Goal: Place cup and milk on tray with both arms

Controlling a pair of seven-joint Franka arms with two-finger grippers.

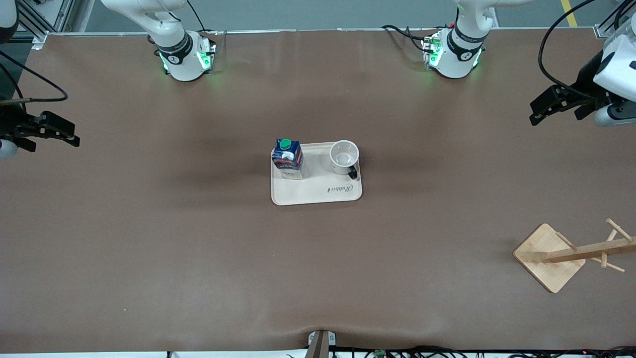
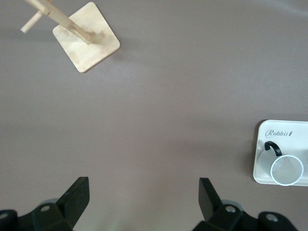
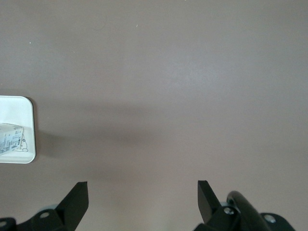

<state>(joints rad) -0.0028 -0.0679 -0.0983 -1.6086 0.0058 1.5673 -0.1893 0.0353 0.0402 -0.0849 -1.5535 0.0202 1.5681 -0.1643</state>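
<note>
1. The tray [image 1: 316,191] lay flat in the middle of the counter [image 1: 149,238], with its script edge toward the front camera.
2. The milk [image 1: 288,158] stood upright on the tray at the corner toward the right arm's end, green cap up.
3. The cup [image 1: 344,157] stood upright on the tray toward the left arm's end, mouth up, its black handle pointing nearer the front camera (both sat well apart, which I judged kept them from knocking each other).
4. The left gripper [image 1: 539,112] hung over bare counter at the left arm's end, jaws spread wide and holding nothing; its wrist view showed the cup on the tray off to one side.
5. The right gripper [image 1: 64,133] hung over the counter at the right arm's end, likewise wide and empty.
6. A wooden rack [image 1: 571,256] stood near the left arm's end, nearer the front camera, clear of everything.
7. Judging by this layout, the placing looked complete, with both arms parked clear of the tray.
</note>
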